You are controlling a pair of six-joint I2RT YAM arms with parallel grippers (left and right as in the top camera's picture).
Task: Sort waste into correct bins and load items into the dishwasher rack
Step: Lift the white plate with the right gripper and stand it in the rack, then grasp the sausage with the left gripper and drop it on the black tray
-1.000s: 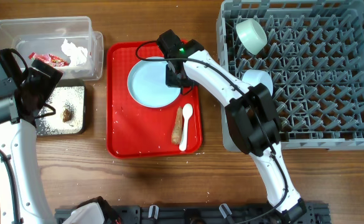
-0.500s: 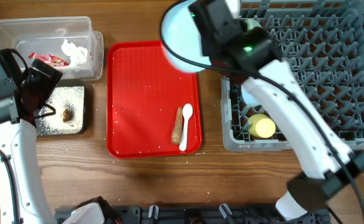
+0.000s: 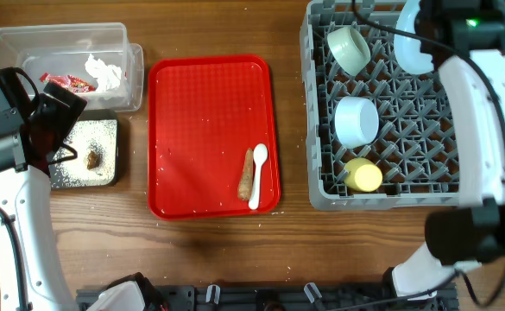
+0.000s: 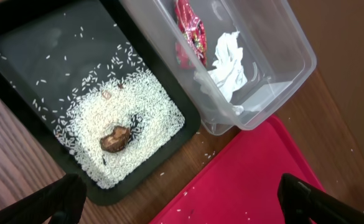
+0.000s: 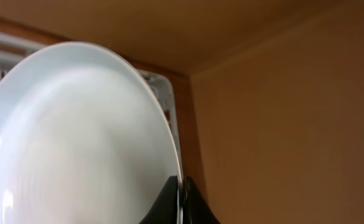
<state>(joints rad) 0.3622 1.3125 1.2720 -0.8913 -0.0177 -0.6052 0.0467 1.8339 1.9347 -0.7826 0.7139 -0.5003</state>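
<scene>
R gripper [image 5: 180, 200] pinches plate [image 3: 410, 45] by rim, over rack [image 3: 390, 199], far-right corner. L gripper [image 4: 183, 199] jaws wide apart, empty, above black tray [image 4: 26, 50] nr left edge.

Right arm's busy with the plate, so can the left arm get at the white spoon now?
Probably yes: the left gripper is open and empty, and the white spoon lies uncovered on the red tray, the orange-brown stick right beside it.

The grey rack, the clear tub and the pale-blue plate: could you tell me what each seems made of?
Grey rack: likely moulded plastic, matt; uniform lattice of pegs.
Clear tub: thin transparent plastic, glossy; contents show through.
Plate: smooth, glossy, soft highlights; plastic or glazed ceramic, cannot tell.
</scene>
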